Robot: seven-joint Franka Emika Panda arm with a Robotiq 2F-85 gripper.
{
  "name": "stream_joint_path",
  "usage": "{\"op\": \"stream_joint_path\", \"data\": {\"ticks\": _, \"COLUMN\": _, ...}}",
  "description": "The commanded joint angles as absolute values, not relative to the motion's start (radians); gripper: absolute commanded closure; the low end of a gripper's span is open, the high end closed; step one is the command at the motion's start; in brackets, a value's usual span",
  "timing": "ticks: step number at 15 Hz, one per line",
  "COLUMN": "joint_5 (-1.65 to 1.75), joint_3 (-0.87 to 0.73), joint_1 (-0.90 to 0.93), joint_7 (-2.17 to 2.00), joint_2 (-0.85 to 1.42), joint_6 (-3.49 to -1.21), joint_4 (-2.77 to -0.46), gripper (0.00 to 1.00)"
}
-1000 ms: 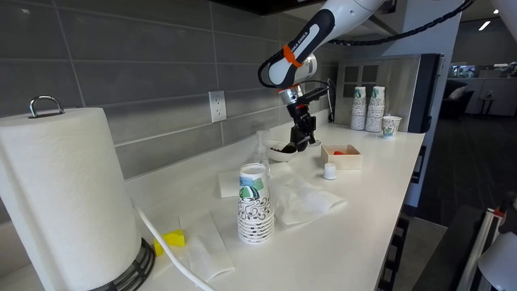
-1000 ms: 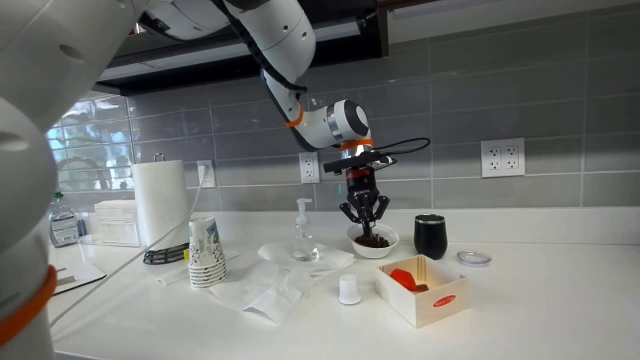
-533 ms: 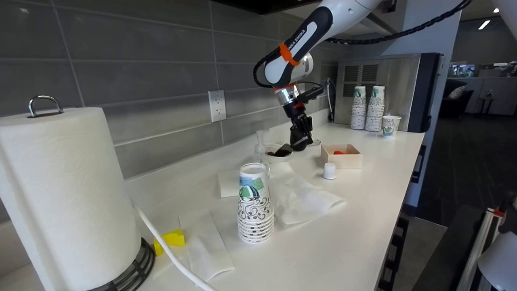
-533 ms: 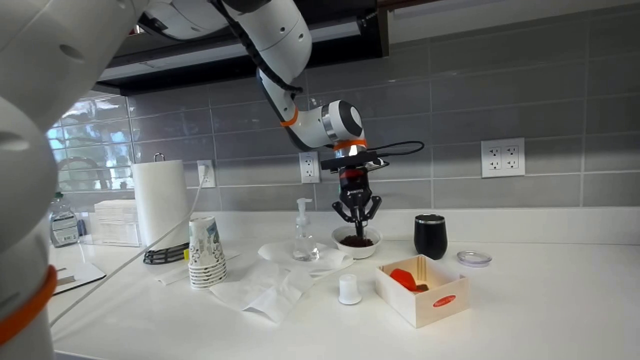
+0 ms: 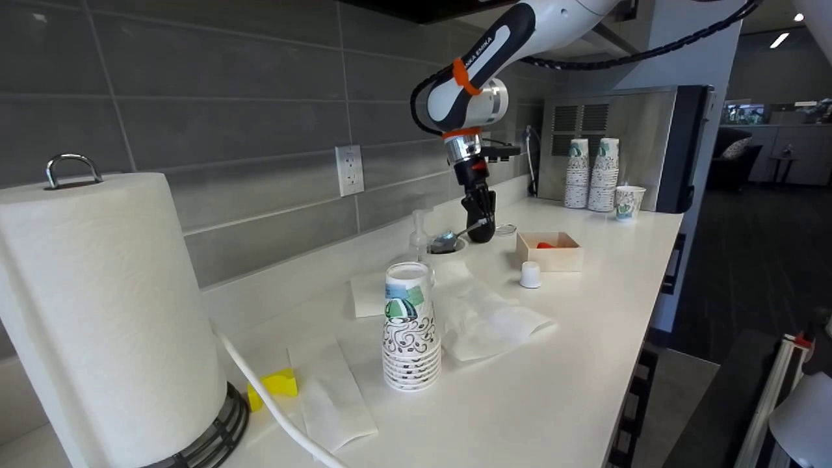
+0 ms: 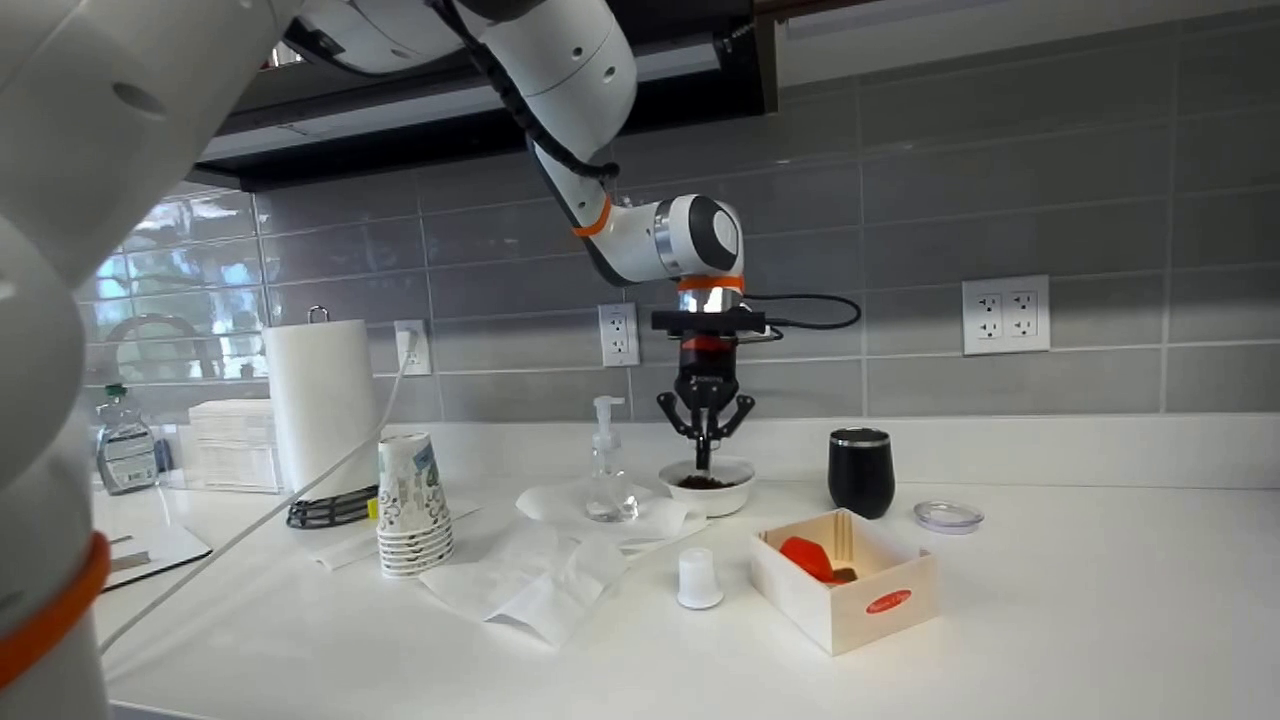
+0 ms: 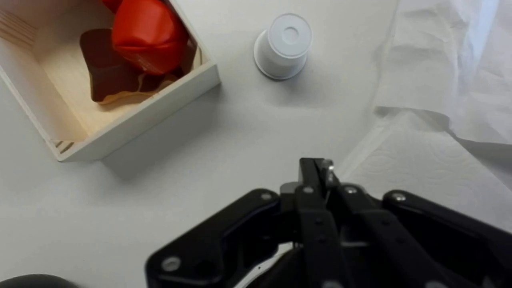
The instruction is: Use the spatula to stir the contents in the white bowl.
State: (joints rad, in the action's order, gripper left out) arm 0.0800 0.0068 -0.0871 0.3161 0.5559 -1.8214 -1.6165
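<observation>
The white counter point(image 6: 1090, 600) spreads across the lower part of the frame in both exterior views. In an exterior view the robot arm point(image 6: 640, 245) comes from the left edge and bends down near the centre. A paper towel roll point(image 6: 320, 410) stands toward the left. The gripper point(image 6: 703, 452) points down at the middle. To the lower right is a pale wooden box point(image 6: 885, 620) with a red object point(image 7: 150, 38) in it; the wrist view has that box at upper left. An upside-down stack of paper cups point(image 6: 408, 490) stands left of centre. The white bowl point(image 6: 732, 500), holding dark crumbs point(image 6: 703, 482), sits under the gripper, just below the middle, between a clear pump bottle point(image 6: 606, 495) and a black tumbler point(image 6: 860, 475). Smaller is the spatula point(image 5: 446, 242), its handle pinched between the gripper's narrow-set jaws and its shiny, spoon-like head over the bowl; I cannot tell whether it touches the crumbs. A small white cup point(image 6: 698, 580) stands below the bowl, left of the box.
</observation>
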Motion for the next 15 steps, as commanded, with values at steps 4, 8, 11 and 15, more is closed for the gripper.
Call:
{"op": "stream_joint_path", "data": {"ticks": 4, "joint_5": 0.088, "joint_3": -0.023, "joint_1": -0.075, "joint_7": 0.194, "joint_2": 0.579, "joint_6": -1.925, "joint_4": -1.590, "gripper": 0.99}}
{"op": "stream_joint_path", "data": {"ticks": 8, "joint_5": 0.156, "joint_3": -0.054, "joint_1": -0.040, "joint_7": 0.088, "joint_2": 0.591, "joint_6": -1.935, "joint_4": -1.588, "gripper": 0.99}}
{"op": "stream_joint_path", "data": {"ticks": 11, "joint_5": 0.220, "joint_3": -0.070, "joint_1": -0.012, "joint_7": 0.047, "joint_2": 0.596, "joint_6": -1.879, "joint_4": -1.584, "gripper": 0.99}}
{"op": "stream_joint_path", "data": {"ticks": 15, "joint_5": 0.252, "joint_3": -0.053, "joint_1": -0.005, "joint_7": 0.092, "joint_2": 0.595, "joint_6": -1.817, "joint_4": -1.589, "gripper": 0.99}}
